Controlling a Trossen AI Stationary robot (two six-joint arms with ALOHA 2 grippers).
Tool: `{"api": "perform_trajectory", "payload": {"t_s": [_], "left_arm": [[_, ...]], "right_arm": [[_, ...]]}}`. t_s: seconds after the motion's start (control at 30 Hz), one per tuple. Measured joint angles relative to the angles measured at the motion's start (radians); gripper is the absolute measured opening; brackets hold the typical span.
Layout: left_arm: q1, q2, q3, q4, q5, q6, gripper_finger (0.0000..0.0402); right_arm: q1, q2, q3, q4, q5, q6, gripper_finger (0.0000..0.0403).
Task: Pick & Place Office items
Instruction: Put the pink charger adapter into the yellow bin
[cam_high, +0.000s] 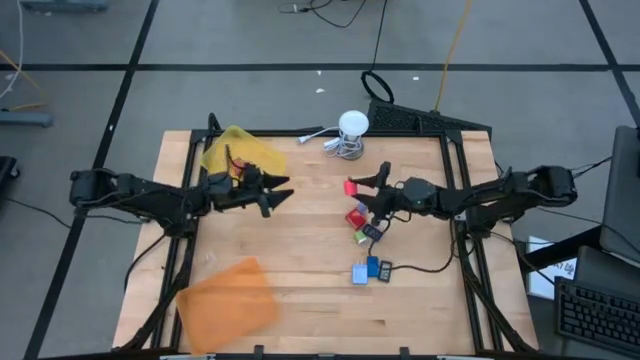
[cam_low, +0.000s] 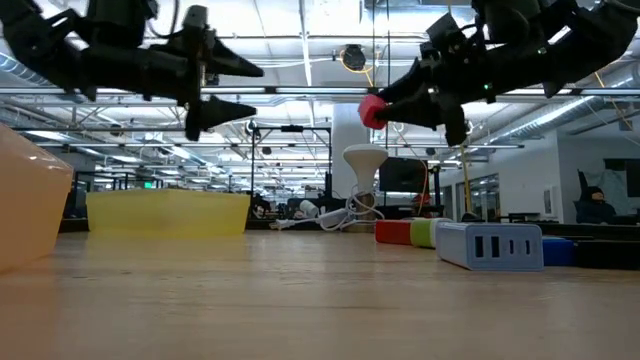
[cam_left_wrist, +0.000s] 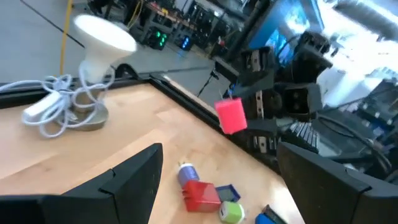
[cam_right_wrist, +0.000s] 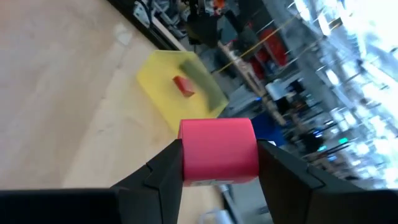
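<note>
Right gripper (cam_right_wrist: 219, 163) above table centre, clamped on a red block (cam_right_wrist: 218, 151), lifted off the wood. Left gripper (cam_high: 278, 189) moving with fingers apart, beside yellow tray (cam_high: 243, 152). Other small pieces (cam_high: 368, 250) lying right of centre.

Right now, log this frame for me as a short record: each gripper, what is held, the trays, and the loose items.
right gripper: shut on red block, lifted above the table
left gripper: open, holding nothing, raised near the yellow tray
yellow tray: at the table's far left, one small red piece inside
orange tray: near left corner of the table
loose items: cluster on the wood below the right gripper, red, green, blue and dark pieces
white round object with coiled cable: far edge, untouched
</note>
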Motion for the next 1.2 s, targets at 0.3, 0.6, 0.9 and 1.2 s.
{"api": "perform_trajectory", "payload": {"t_s": [0.3, 0.6, 0.9, 1.2], "left_arm": [[-0.019, 0.284, 0.273, -0.012, -0.026, 0.035, 0.0319], [-0.019, 0.496, 0.452, -0.011, 0.012, 0.042, 0.0319], [-0.021, 0.547, 0.530, 0.000, 0.040, 0.043, 0.0319], [-0.045, 0.547, 0.526, 0.042, 0.064, 0.061, 0.0319]], "right_arm": [[0.058, 0.061, 0.000, 0.155, 0.094, -0.178, 0.0164], [0.094, 0.064, 0.000, 0.205, 0.119, -0.234, 0.0164], [0.093, 0.067, 0.001, 0.195, 0.134, -0.219, 0.0164], [0.095, 0.064, 0.000, 0.196, 0.136, -0.206, 0.0164]]}}
